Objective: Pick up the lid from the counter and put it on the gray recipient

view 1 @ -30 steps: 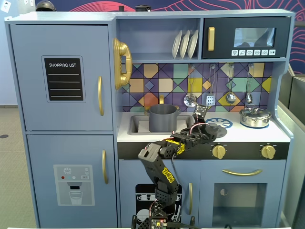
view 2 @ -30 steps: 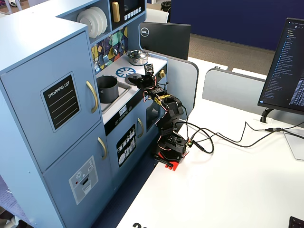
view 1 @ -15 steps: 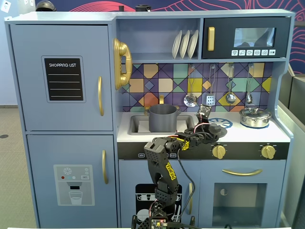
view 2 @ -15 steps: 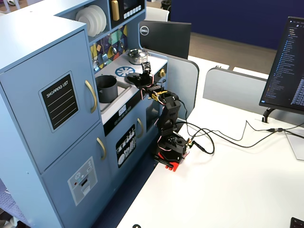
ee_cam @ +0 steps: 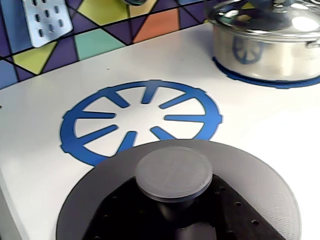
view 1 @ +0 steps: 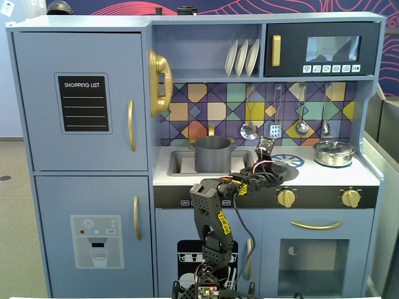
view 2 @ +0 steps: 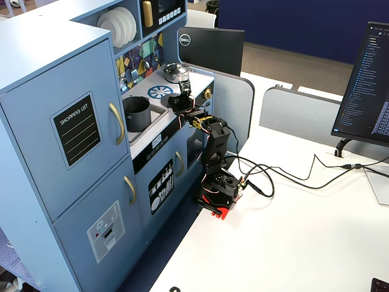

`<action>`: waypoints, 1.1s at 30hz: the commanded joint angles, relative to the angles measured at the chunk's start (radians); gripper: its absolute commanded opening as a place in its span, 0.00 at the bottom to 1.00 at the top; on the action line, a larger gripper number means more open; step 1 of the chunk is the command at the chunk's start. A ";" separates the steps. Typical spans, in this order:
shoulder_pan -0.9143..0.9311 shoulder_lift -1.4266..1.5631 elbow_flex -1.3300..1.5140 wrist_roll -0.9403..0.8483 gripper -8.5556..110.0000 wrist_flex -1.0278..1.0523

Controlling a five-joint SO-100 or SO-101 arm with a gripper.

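Wrist view shows the lid (ee_cam: 240, 200) lying flat on the white bench (ee_cam: 45, 170), just in front of the blue burner ring (ee_cam: 145, 117), knob up. We judge the pincer (ee_cam: 175, 227) reaches from below toward the knob, but we cannot tell if it is spread or pressed together. The gray recipient (view 1: 213, 154) stands open in the sink (view 1: 177, 163), left of the lid in a fixed view, so the lid must travel that way.

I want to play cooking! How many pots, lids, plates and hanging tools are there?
Pots: 2, the gray pot and steel pot
Lids: 2, dark-gray lid, shiny lid
Plates: 3
Hanging tools: 4
Total: 11
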 commanded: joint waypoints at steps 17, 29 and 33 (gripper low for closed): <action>-0.043 0.202 -0.256 0.017 0.07 0.179; -0.301 0.413 -0.385 0.015 0.07 0.502; -0.391 0.453 -0.324 0.015 0.07 0.525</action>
